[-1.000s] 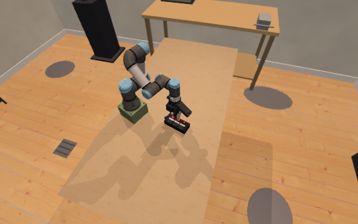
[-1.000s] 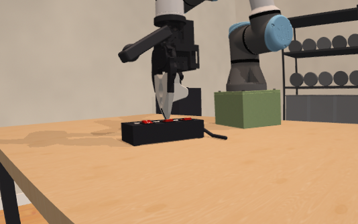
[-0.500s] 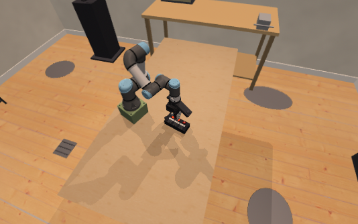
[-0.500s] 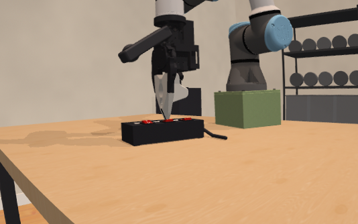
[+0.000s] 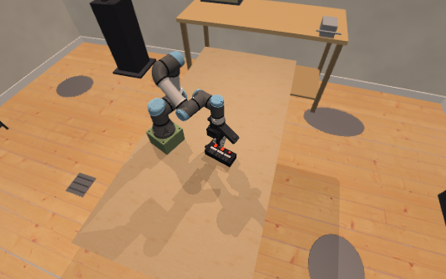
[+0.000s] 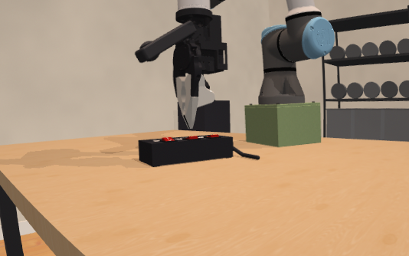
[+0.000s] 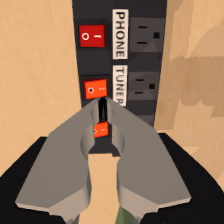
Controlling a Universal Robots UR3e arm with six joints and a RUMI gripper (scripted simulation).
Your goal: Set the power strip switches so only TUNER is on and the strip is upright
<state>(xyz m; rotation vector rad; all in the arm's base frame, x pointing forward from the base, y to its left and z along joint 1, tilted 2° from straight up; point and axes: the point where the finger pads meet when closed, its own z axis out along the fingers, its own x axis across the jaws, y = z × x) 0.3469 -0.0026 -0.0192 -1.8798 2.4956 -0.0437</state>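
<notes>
A black power strip [image 5: 220,154] lies right way up on the light wooden table, with red rocker switches on top; it also shows in the exterior view [image 6: 185,149]. In the wrist view the PHONE switch [image 7: 92,36] is dull red and the TUNER switch [image 7: 95,89] is brighter orange-red. A third switch [image 7: 100,130] shows partly between my fingers. My gripper [image 7: 103,99] is shut and empty, its tips pointing down just above the strip near the TUNER switch; it also shows in the exterior view [image 6: 188,124], a little above the strip's top.
The arm's green base block [image 6: 283,123] stands behind the strip, with the strip's short cable [image 6: 246,154] lying towards it. A second table [image 5: 267,18] with a grey box stands at the far end. A dark shelf with round objects [image 6: 368,73] is at the right.
</notes>
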